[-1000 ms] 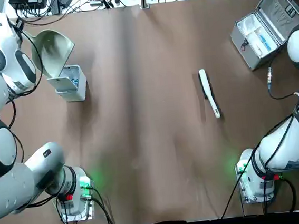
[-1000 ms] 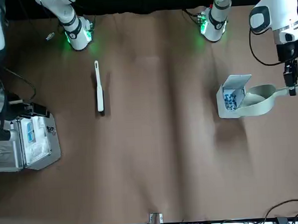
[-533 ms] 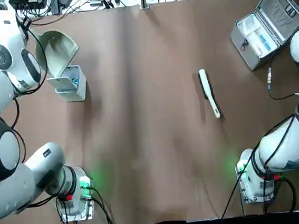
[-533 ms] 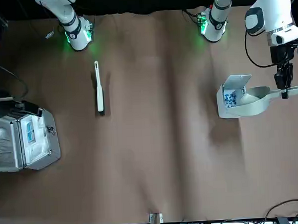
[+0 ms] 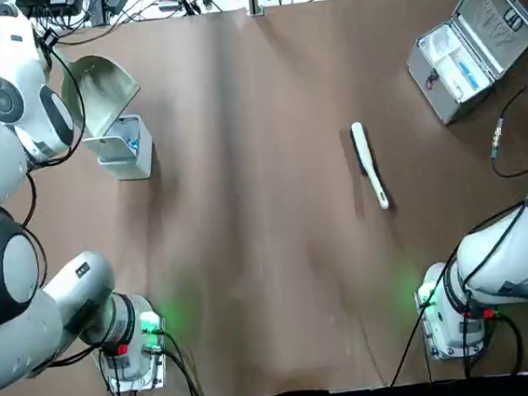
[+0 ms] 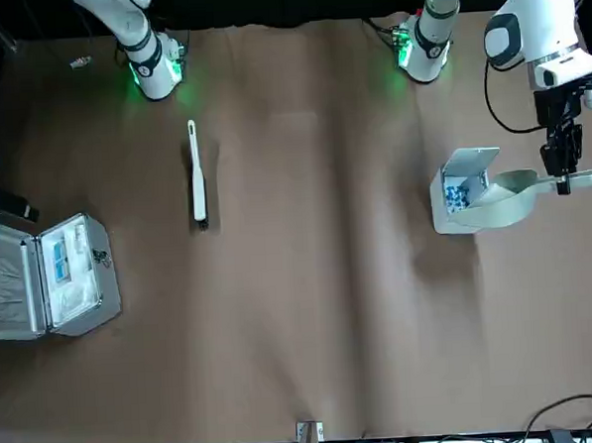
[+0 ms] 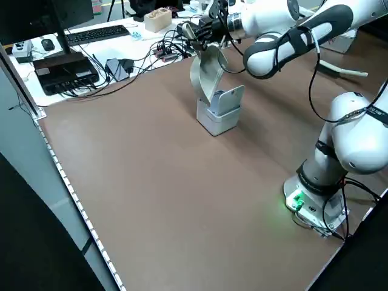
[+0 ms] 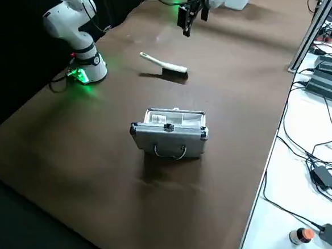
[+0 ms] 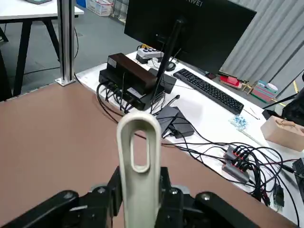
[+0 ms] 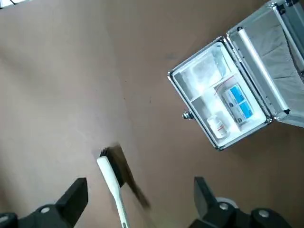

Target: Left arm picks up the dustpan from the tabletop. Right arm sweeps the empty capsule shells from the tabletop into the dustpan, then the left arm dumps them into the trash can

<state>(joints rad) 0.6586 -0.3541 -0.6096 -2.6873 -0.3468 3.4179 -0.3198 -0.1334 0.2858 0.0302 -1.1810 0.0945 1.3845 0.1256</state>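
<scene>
Left end effector (image 6: 564, 184) is clamped on the dustpan (image 6: 506, 203), tipped over the trash can (image 6: 452, 227) near the surface's (image 6: 281, 312) far-left corner, probably so shells slide in. My right end effector (image 10: 141, 190) hangs empty, wide open, near the right edge.

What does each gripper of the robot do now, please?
Left gripper: closed on the handle of the dustpan, over the trash can.
Right gripper: open, holding nothing.

Open metal case (image 5: 458, 69) — white brush (image 5: 369, 164) well apart.
</scene>
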